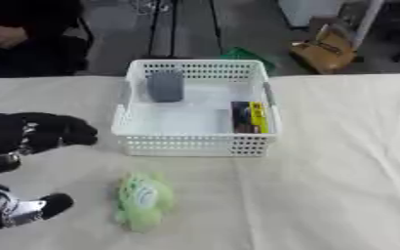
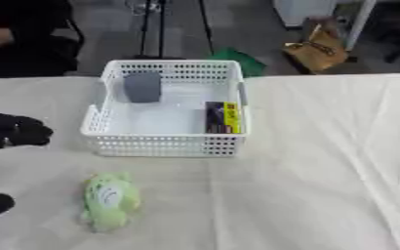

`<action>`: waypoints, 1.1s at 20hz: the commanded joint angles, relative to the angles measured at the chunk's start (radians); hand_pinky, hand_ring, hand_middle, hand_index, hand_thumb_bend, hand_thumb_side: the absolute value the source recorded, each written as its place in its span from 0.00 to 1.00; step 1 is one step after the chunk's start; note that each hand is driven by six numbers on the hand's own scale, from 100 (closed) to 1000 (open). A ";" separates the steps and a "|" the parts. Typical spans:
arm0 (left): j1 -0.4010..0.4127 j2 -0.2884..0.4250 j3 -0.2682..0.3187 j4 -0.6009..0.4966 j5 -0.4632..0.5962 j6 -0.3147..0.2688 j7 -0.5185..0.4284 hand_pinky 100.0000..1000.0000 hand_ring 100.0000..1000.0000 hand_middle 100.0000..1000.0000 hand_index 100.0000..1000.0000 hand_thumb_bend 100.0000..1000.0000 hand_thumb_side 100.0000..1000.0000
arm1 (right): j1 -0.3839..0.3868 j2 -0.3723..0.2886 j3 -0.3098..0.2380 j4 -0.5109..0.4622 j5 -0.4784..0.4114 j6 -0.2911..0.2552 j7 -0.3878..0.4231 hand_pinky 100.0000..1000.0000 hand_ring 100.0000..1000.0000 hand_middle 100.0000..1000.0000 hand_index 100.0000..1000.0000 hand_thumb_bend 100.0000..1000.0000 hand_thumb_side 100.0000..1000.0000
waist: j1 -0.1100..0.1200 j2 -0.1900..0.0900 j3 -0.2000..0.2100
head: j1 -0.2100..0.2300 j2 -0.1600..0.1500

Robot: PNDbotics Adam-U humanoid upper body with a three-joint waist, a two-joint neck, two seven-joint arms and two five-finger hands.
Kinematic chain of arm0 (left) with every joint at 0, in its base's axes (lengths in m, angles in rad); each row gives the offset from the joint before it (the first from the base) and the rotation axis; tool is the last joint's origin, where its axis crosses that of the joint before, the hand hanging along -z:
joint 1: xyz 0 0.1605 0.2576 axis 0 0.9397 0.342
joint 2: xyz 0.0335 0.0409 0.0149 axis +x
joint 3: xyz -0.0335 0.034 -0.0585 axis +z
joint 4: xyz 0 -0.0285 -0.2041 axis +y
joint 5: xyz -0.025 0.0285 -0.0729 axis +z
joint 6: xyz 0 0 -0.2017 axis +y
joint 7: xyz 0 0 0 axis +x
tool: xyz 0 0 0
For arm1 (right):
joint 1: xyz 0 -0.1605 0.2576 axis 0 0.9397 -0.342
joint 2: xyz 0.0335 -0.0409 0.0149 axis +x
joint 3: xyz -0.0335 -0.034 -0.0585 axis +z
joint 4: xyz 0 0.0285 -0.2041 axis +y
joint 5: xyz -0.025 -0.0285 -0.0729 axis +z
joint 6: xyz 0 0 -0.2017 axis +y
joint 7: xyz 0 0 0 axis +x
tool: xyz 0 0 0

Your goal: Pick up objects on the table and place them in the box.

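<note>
Box holds two things, one left outside

Grey block and a dark-and-yellow pack are inside already; the green thing lies on the cream cloth just in front of the box. Left hand hovers left of the box, fingers open on nothing (cream cloth beyond).

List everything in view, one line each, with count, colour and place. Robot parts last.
basket: one, white, perforated, centre of the table.
grey object: one, inside the basket, far left corner.
black and yellow packet: one, inside the basket, against the right wall.
green plush toy: one, pale green, on the cloth in front of the basket.
tablecloth: one, cream, covering the table.
left hand: one, black, fingers open, left of the basket, holding nothing.
</note>
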 commanded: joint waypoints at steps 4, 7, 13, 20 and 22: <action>-0.086 0.051 -0.061 -0.012 -0.031 -0.038 -0.062 0.94 0.99 0.92 1.00 0.40 0.97 | -0.013 -0.032 0.001 -0.018 -0.013 -0.002 0.008 0.77 0.86 0.85 0.85 0.00 1.00 | 0.005 -0.026 -0.002 | 0.000 0.002; -0.101 0.051 -0.105 -0.012 -0.020 -0.028 -0.044 0.90 0.97 0.90 1.00 0.43 1.00 | -0.016 -0.030 0.004 -0.018 -0.017 -0.004 0.011 0.77 0.86 0.85 0.84 0.00 1.00 | 0.006 -0.027 -0.005 | -0.001 -0.003; -0.125 0.038 -0.156 -0.012 -0.028 0.052 0.011 0.86 0.94 0.88 1.00 0.45 0.99 | -0.017 -0.028 0.009 -0.018 -0.024 -0.005 0.013 0.77 0.86 0.85 0.84 0.00 1.00 | 0.007 -0.026 -0.007 | -0.004 -0.011; -0.174 0.002 -0.205 -0.003 -0.037 0.102 0.017 0.85 0.93 0.88 1.00 0.40 1.00 | -0.019 -0.027 0.015 -0.018 -0.035 -0.007 0.015 0.77 0.87 0.85 0.84 0.00 1.00 | 0.006 -0.029 -0.009 | -0.005 -0.011; -0.182 -0.013 -0.213 0.018 -0.027 0.132 0.030 0.85 0.93 0.87 1.00 0.35 1.00 | -0.019 -0.026 0.016 -0.018 -0.038 -0.008 0.015 0.77 0.86 0.85 0.84 0.00 1.00 | 0.005 -0.028 -0.010 | -0.002 -0.011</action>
